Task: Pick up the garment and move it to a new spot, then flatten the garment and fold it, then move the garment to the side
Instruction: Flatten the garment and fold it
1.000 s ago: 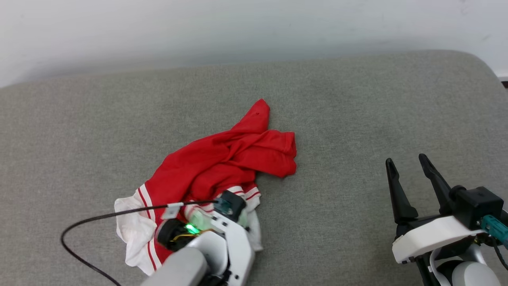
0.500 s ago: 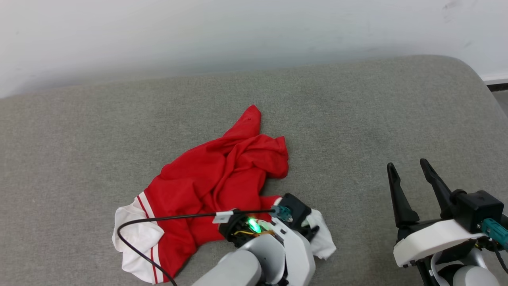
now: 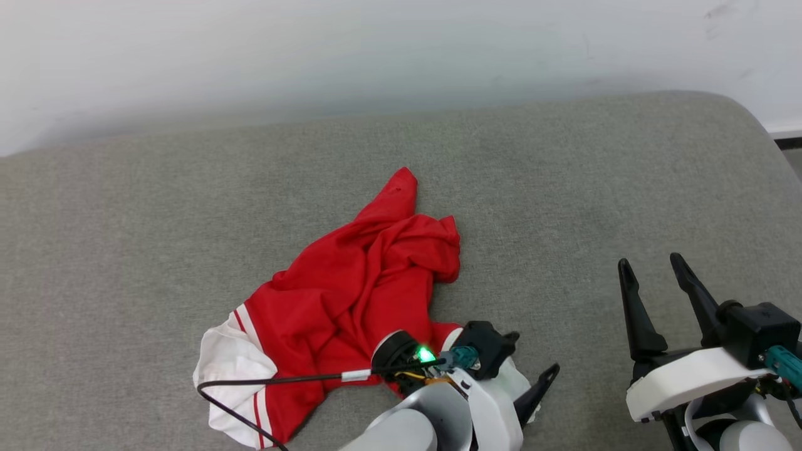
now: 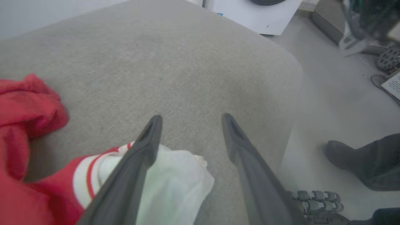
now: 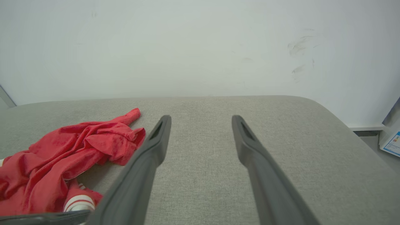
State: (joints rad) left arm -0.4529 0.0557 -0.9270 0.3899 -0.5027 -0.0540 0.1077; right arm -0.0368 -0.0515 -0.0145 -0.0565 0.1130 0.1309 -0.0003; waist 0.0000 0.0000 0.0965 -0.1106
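Wide grey cushion (image 3: 564,188), and the red jersey (image 3: 351,294) lies crumpled on it, left of centre. Right gripper (image 3: 650,260) hovers well apart, fingers spread, empty. Left gripper (image 4: 191,118) is spread too, gripping nothing, one finger over the white sleeve (image 4: 175,175). Looks like flattening time: the next move calls for pinching two edges and drawing them apart.

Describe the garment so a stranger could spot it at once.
Look at the wide grey cushion against the white wall. Left of its middle lies a crumpled T-shirt, by the left gripper. It is the one red thing there, with white, red-striped sleeves.
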